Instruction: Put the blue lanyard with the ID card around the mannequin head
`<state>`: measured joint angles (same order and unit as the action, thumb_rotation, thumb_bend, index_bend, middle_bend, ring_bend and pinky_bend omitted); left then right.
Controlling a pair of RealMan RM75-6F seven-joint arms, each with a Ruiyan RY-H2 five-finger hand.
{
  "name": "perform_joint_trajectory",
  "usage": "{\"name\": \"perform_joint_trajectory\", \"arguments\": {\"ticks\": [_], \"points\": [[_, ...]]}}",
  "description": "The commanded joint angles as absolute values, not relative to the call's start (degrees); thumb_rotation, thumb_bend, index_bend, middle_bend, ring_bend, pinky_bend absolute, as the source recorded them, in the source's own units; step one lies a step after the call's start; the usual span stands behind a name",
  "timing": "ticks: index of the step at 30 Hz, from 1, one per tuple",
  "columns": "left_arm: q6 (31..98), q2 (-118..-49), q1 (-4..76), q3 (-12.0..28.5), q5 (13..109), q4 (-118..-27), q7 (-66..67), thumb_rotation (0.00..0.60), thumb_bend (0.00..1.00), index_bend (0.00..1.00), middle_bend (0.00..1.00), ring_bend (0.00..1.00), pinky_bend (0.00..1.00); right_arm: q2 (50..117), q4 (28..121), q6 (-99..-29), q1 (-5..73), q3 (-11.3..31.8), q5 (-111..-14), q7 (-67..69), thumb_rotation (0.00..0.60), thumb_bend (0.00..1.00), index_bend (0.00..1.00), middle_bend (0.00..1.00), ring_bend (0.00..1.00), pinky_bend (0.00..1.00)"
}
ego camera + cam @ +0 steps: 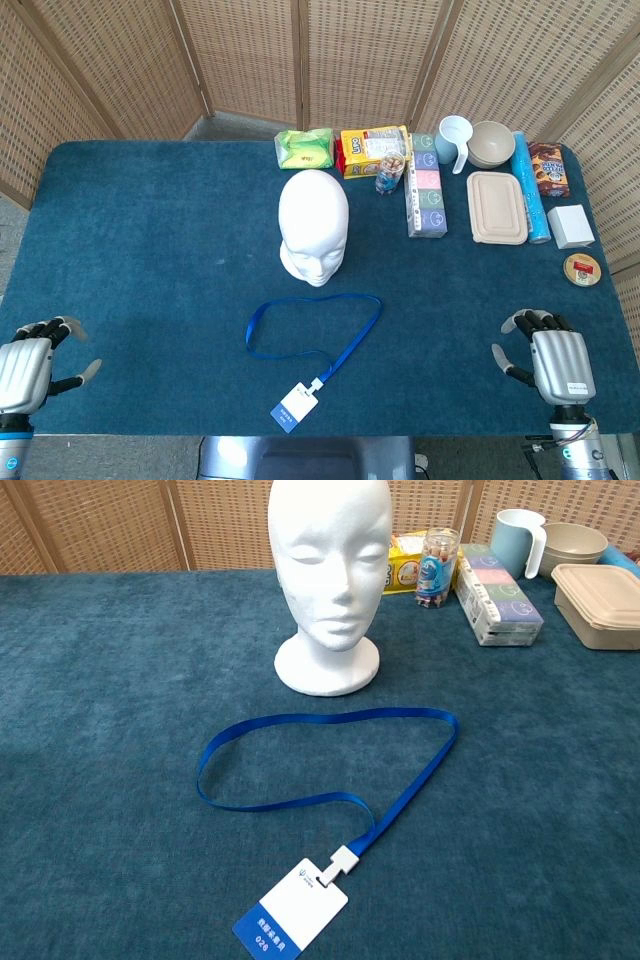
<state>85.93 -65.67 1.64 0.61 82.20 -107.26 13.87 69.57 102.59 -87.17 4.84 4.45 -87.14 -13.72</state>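
A white foam mannequin head stands upright mid-table, facing me. In front of it a blue lanyard lies flat in an open loop, its white-and-blue ID card clipped on at the near end. My left hand hovers at the table's near left corner, fingers apart and holding nothing. My right hand sits at the near right corner, also empty with fingers spread. Both hands are far from the lanyard and show only in the head view.
Along the far right stand a green packet, yellow snack box, small jar, carton, mug, bowl, lidded tray, blue tube, white box. Wicker screens back the table.
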Motion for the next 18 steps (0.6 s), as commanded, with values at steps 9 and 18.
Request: {"name": "perform_joint_trajectory", "arguments": {"ticks": [9,18], "points": [[85.8,-65.9,2.4,1.5,81.9,-107.9,14.8,0.508,0.21,0.46,0.36,0.34,0.27,69.3,102.5,-86.2,5.3,4.6,-86.9,-12.1,0.477,0.36,0.47,0.44,0.38,0.33],[85.0,-65.2,3.2,2.2,81.3,-108.3,15.4,0.508,0.21,0.46,0.36,0.34,0.27,70.1,102.7,-84.0,7.5,6.2,-85.8,-13.5,0.479,0.36,0.47,0.44,0.39,0.38]]}}
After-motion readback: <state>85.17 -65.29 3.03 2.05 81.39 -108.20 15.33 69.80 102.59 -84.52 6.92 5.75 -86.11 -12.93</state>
